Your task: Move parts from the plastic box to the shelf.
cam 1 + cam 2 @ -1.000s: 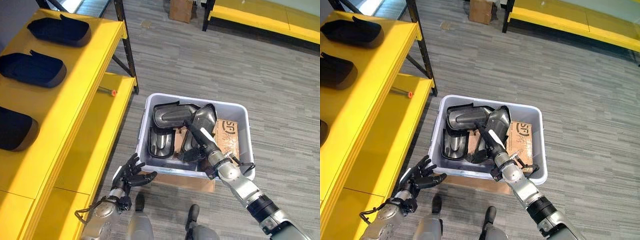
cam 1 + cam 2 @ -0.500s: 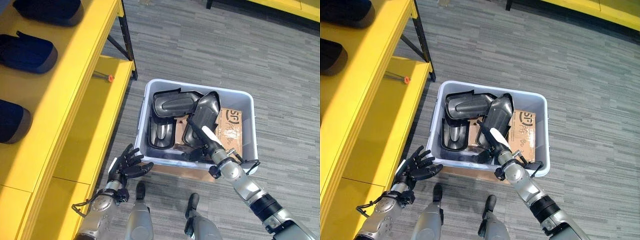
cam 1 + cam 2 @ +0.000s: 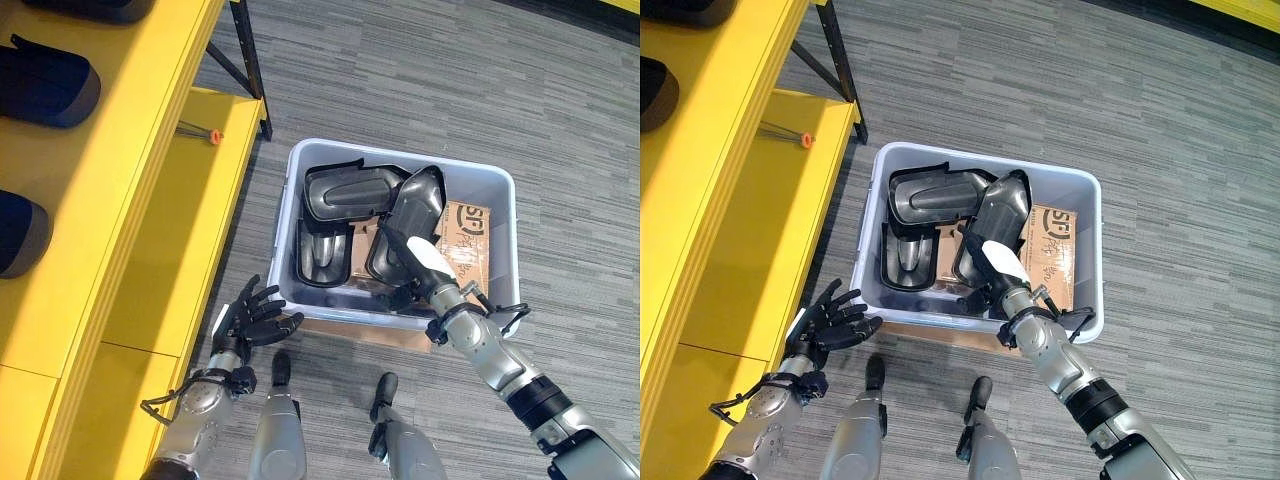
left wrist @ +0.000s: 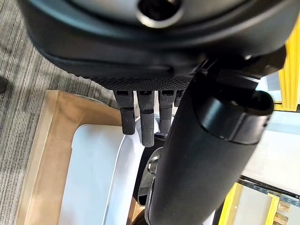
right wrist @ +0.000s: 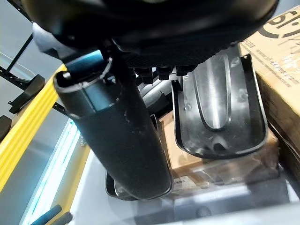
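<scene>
The left hand (image 3: 252, 322) is low down, just outside the near left corner of the plastic box (image 3: 503, 208). Its fingers are spread out wide and it holds nothing. It was like that a second ago too.

The right hand (image 3: 418, 276) reaches into the near side of the box. Its white thumb cover lies on a dark part (image 3: 410, 228) that leans up in the middle of the box. The fingers are not curled round this part. A second ago the hand was higher up. Now it is a bit lower down.

Two more dark parts are in the box. One part (image 3: 348, 192) lies across the far left side. Another part (image 3: 322, 258) lies along the near left side. A brown cardboard box (image 3: 466, 235) sits in the right side. None of them has moved.

The whole picture has slid since then, so the box looks further up, but that is the camera moving.

Left of the box is the yellow shelf (image 3: 130, 180). Dark parts (image 3: 45, 82) lie on its top board. A small tool with an orange tip (image 3: 198, 131) lies on the lower board.
</scene>
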Controlling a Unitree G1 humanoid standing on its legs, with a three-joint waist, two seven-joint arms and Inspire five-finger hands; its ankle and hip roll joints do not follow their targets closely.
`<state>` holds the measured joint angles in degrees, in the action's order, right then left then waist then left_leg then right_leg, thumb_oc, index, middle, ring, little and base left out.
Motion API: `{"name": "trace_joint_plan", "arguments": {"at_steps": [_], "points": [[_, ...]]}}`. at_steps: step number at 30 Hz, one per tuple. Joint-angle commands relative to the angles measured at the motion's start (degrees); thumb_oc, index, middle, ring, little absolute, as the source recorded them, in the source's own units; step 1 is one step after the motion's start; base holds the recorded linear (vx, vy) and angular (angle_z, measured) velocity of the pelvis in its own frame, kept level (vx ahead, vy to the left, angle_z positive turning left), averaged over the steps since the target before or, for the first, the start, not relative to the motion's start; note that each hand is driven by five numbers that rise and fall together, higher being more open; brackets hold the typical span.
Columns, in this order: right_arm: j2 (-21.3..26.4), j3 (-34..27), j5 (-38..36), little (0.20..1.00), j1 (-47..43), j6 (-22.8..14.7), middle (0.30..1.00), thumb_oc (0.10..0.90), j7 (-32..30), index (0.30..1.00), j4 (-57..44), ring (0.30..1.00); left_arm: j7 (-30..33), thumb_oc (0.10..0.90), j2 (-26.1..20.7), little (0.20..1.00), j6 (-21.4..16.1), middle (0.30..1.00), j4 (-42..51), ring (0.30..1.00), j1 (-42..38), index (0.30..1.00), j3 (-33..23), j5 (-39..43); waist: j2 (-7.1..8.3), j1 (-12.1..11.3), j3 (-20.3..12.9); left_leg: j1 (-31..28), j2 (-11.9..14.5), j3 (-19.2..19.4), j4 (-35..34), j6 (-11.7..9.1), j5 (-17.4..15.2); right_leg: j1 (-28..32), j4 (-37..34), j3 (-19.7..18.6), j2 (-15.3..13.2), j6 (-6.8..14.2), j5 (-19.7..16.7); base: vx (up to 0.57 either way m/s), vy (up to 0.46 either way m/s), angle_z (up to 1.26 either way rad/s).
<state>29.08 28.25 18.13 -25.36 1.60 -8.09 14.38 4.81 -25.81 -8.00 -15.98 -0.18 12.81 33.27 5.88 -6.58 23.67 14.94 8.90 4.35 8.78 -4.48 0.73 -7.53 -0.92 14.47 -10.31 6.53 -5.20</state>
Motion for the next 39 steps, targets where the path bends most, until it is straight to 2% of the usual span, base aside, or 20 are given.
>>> {"name": "trace_joint_plan", "arguments": {"at_steps": [1,11,14,21,33,39], "points": [[2.3,-2.3,2.4,1.0,-6.3,-2.7,1.0,0.9,-4.1,1.0,-5.5,1.0,-0.3,0.9,0.7,1.0,-1.9,1.0,3.0,1.0,-0.6,1.0,2.2,-0.6,0.66,0.4,-1.5,2.4,1.4,-2.0,6.2,1.3,-3.8,-0.1,5.8,-0.4,-5.2,2.6,3.0,0.0,0.0,0.0],[1.6,-3.2,3.4,1.0,-8.1,-1.4,1.0,0.9,-6.6,1.0,-4.1,1.0,0.9,0.9,0.4,1.0,-2.3,1.0,3.5,1.0,-0.9,1.0,2.0,-0.2,0.09,0.3,-0.3,4.5,0.9,-2.2,7.1,1.4,-3.8,-2.1,6.7,-0.5,-5.5,2.5,2.9,-0.01,0.002,0.0],[0.7,-3.8,2.1,1.0,-9.2,-1.0,1.0,0.9,-8.3,1.0,-3.0,1.0,1.8,0.9,0.5,1.0,-2.6,1.0,3.8,1.0,-1.7,1.0,2.4,0.0,-0.67,0.2,1.2,6.8,0.8,-2.4,10.5,1.7,-5.0,-5.1,11.3,-1.0,-6.2,2.2,4.6,-0.07,0.039,-0.02],[0.2,-4.7,0.7,1.0,-8.5,-0.6,1.0,0.9,-9.1,1.0,-2.6,1.0,2.5,0.9,1.0,1.0,-2.4,1.0,4.1,1.0,-2.3,1.0,3.1,0.1,-1.44,1.0,2.1,10.6,0.9,-3.0,17.3,2.0,-8.1,-9.9,18.9,-2.1,-6.9,2.1,7.1,-0.03,0.021,-0.04],[-1.4,-5.9,-1.5,1.0,-8.3,-0.2,1.0,0.9,-11.3,1.0,-0.5,1.0,3.0,0.9,0.5,1.0,-2.5,1.0,4.6,1.0,-2.0,1.0,3.2,0.5,-1.69,1.0,2.5,13.5,0.4,-3.0,20.8,2.8,-9.7,-13.1,21.6,-2.5,-7.4,2.2,7.7,0.0,0.005,-0.02],[-0.8,-6.8,1.8,1.0,-8.9,1.1,1.0,0.9,-13.6,1.0,0.2,1.0,3.4,0.9,0.2,1.0,-2.5,1.0,4.9,1.0,-1.9,1.0,3.1,0.1,-1.85,0.9,3.1,15.0,-0.1,-3.2,21.7,3.1,-10.0,-14.2,22.0,-2.6,-7.6,2.2,7.6,0.0,0.0,0.0]]}}
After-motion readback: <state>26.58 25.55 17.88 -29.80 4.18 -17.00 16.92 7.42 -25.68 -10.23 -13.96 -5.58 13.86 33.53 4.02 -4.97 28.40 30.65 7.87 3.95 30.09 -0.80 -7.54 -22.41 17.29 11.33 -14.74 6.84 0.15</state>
